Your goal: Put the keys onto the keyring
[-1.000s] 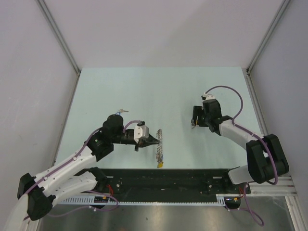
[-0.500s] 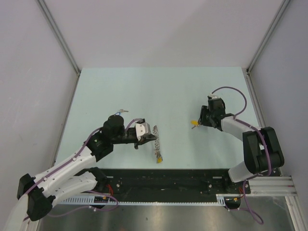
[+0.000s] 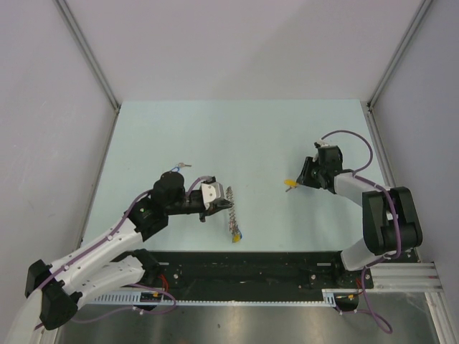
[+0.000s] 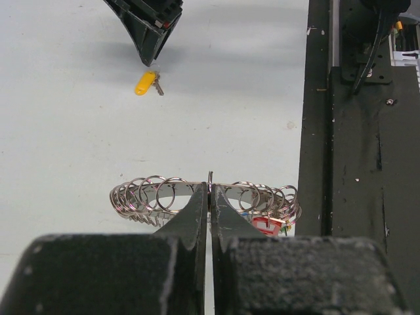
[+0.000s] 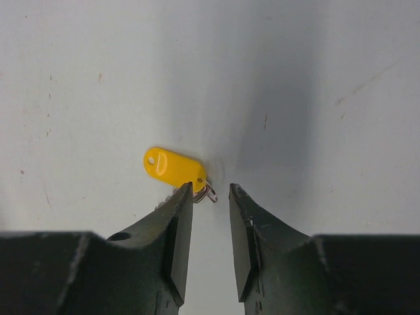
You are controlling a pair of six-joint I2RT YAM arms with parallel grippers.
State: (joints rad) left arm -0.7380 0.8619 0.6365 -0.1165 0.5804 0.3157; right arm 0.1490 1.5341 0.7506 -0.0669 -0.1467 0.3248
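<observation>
Drawn back a little toward nine o'clock since a second ago, the left end effector (image 3: 228,206) stays clamped shut on the thin edge of the large grey round metal keyring (image 3: 232,218). The keyring's fringe of small keys and coloured tags trails toward six o'clock, over the front of the pale green surface (image 3: 237,136). Over at three o'clock the right end effector (image 3: 296,182) has sunk low and its jaws have narrowed. They are parted, with a clear gap, and grip nothing. The tiny silver key with the yellow-orange plastic tag (image 5: 174,167) lies flat on the surface, well apart from the keyring. Its small loop is in the gap between the jaws, nearer the left fingertip. To my eye a pickup is only beginning, aimed slightly off, and nothing has been threaded yet.

The key's blade is hidden under that finger in the wrist view. Whether the keyring's lower end rests on the surface I cannot tell, nor where it opens. What looks like a tiny key with a blue tag (image 3: 181,165) lies at eleven o'clock from the keyring, too small to be sure of.
</observation>
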